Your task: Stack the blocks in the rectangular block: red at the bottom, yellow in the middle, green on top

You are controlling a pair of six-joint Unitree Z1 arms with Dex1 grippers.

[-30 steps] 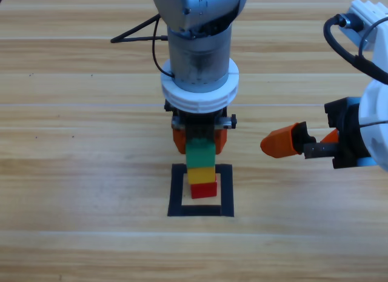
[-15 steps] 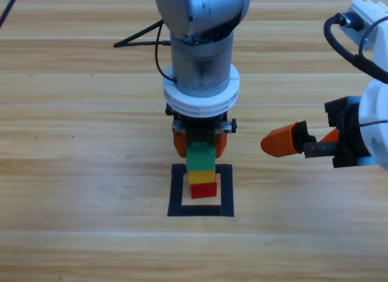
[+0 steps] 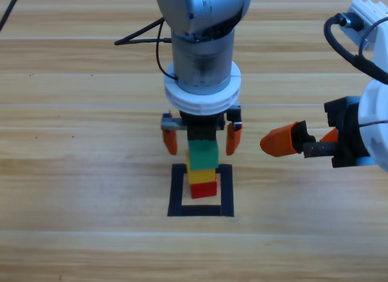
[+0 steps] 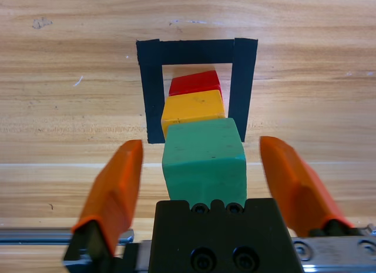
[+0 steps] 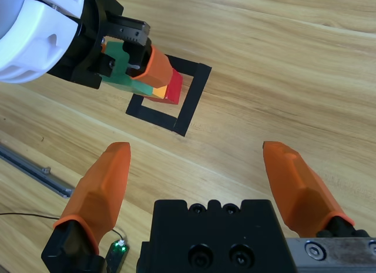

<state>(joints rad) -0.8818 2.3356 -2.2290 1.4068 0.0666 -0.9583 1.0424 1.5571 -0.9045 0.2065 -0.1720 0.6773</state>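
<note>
The red cube (image 3: 204, 189) stands inside the black tape rectangular block (image 3: 178, 191). The yellow cube (image 3: 202, 176) sits on it and the green cube (image 3: 202, 154) is on top. My left gripper (image 3: 202, 142) hangs over the stack, open, one orange jaw on each side of the green cube and clear of it. The left wrist view shows the same: green (image 4: 204, 158), yellow (image 4: 192, 111), red (image 4: 195, 83), tape outline (image 4: 151, 91), left gripper (image 4: 201, 147). My right gripper (image 3: 285, 142) waits at the right edge, open and holding nothing.
The right wrist view shows the stack (image 5: 170, 88), the tape outline (image 5: 191, 103) and the left gripper (image 5: 150, 61) beyond the right gripper (image 5: 197, 148). A black cable (image 3: 136, 33) hangs from the left arm.
The left gripper's jaws were shut on the green cube and have now spread apart, leaving the cube resting on the yellow one. The right arm has held still.
</note>
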